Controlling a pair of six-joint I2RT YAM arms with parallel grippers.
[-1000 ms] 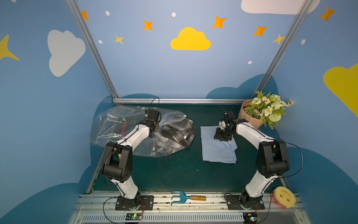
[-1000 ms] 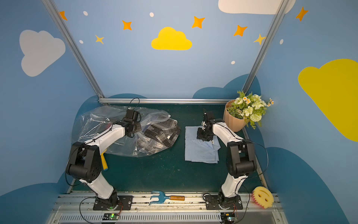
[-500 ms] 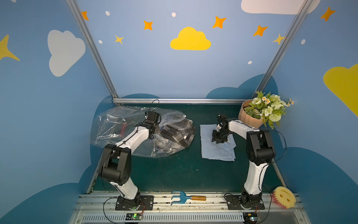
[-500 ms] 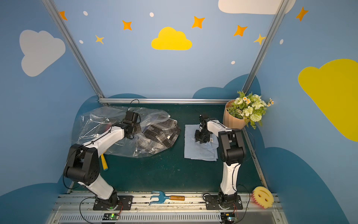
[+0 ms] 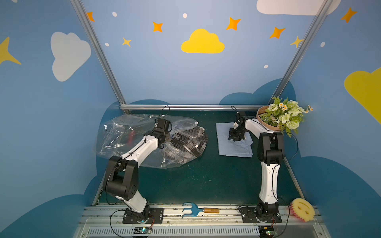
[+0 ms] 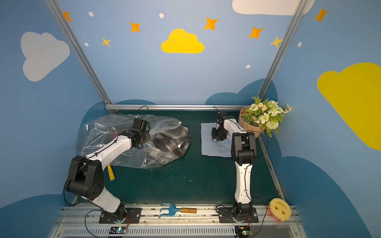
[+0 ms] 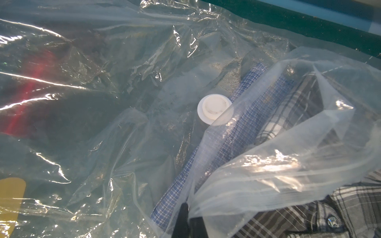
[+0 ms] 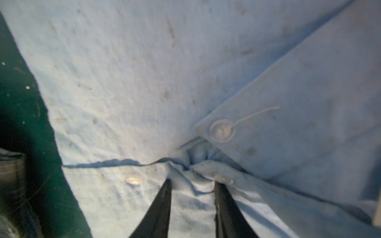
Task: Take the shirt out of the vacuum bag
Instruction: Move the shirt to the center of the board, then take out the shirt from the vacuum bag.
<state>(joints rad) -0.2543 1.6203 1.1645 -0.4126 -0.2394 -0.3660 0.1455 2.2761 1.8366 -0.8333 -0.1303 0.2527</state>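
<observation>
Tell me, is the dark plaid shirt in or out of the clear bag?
Partly out: one end of the dark plaid shirt lies bare; the clear crinkly vacuum bag covers the rest.

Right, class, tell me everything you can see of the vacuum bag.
The vacuum bag is a large, clear, crinkled plastic sack lying on the green table. A round white valve sits on its upper face. Its mouth gapes; the left gripper is shut on the rim. A dark plaid shirt lies partly out.

Top views: bright, even, sharp; wide-angle edge bending.
Left wrist: glare streaks across vacuum bag (image 7: 115, 127).
Right wrist: dim, blurred.
</observation>
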